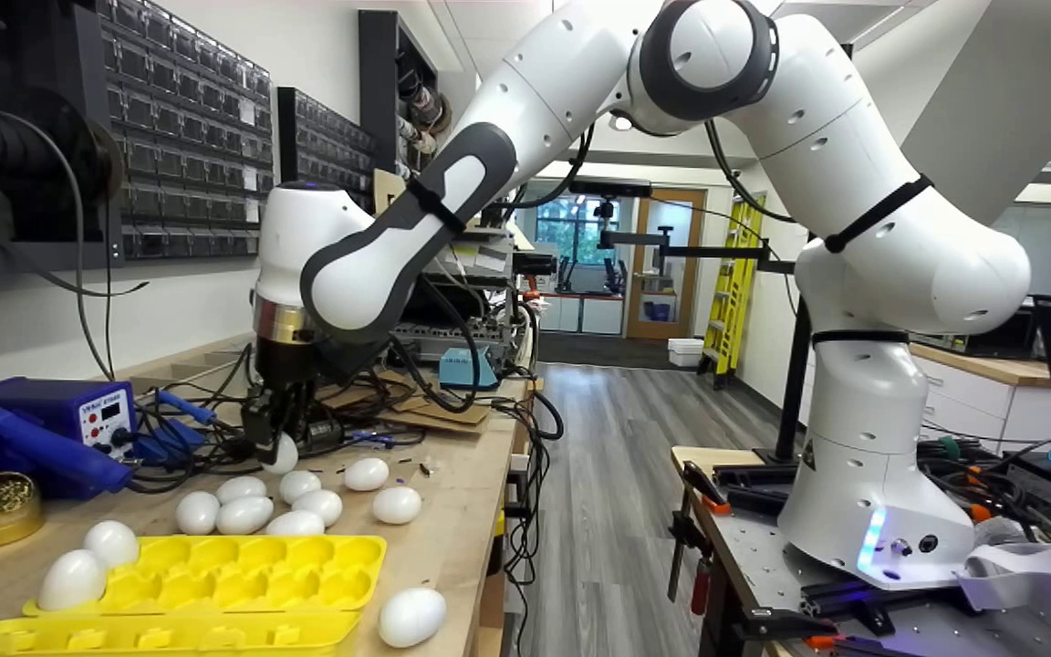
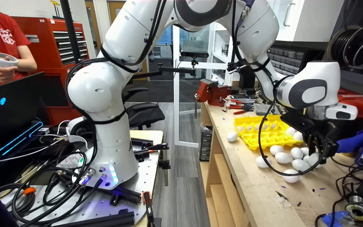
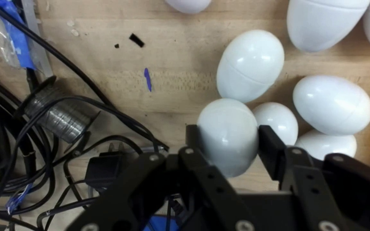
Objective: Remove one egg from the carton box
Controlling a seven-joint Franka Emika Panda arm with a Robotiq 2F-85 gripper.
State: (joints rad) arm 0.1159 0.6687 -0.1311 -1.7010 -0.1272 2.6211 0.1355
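Note:
The carton box (image 1: 252, 598) is a bright yellow tray lying open on the wooden bench; it also shows in an exterior view (image 2: 265, 140). Two white eggs (image 1: 72, 579) sit at one end of its cups; the other visible cups hold none. My gripper (image 3: 229, 136) is shut on a white egg (image 3: 228, 118), a finger on each side of it. In an exterior view the held egg (image 1: 282, 453) hangs at the fingertips, low over the bench beside the carton. Several loose white eggs (image 1: 244, 516) lie between my gripper and the carton. Only a yellow sliver of carton shows in the wrist view.
A lone egg (image 1: 411, 617) lies near the bench edge beside the carton. A blue soldering station (image 1: 78, 411), tangled cables (image 3: 21, 154) and a solder spool (image 3: 61, 115) are close to my gripper. A red vise (image 2: 211, 91) stands at the bench's end.

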